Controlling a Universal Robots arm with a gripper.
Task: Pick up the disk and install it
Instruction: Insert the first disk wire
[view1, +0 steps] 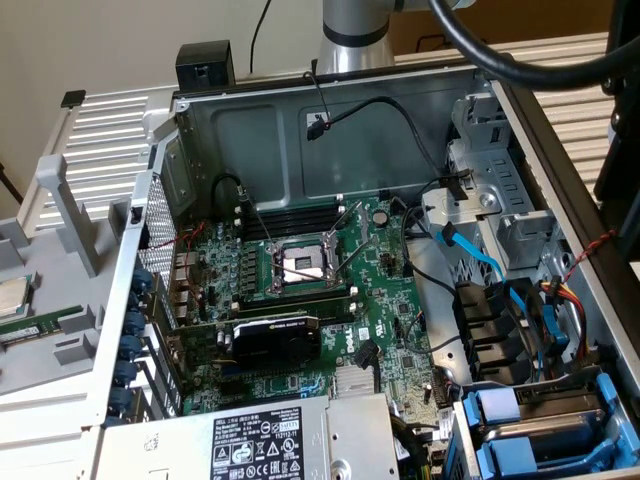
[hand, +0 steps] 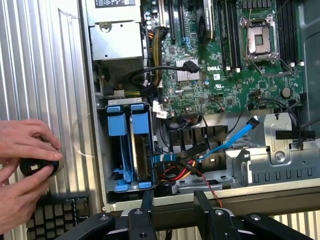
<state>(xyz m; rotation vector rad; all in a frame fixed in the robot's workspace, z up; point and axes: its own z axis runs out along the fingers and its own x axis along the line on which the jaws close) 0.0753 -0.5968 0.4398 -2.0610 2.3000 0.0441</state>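
An open computer case (view1: 260, 140) is seen with its motherboard (hand: 200, 85) exposed. A power supply (hand: 117, 35) is mounted next to the drive cage (hand: 103, 150), and a blue data cable (hand: 235, 137) and a red-and-black twisted wire (hand: 207, 182) are strung across the bay beside that cage. Outside the case, a small black round object (hand: 37, 166) is held in a person's hands (hand: 25, 142) over a ribbed metal surface, near a keyboard (hand: 55, 215). The gripper (hand: 176, 200) is held over the case's edge, its fingers apart with nothing between them. The disk (hand: 141, 157) is taken to be the silver-grey body stood edge-on in the cage slot nearer the motherboard, just beyond one fingertip and untouched; its label cannot be seen. A second blue-railed tray (hand: 116, 125) is seated in the slot beside it.
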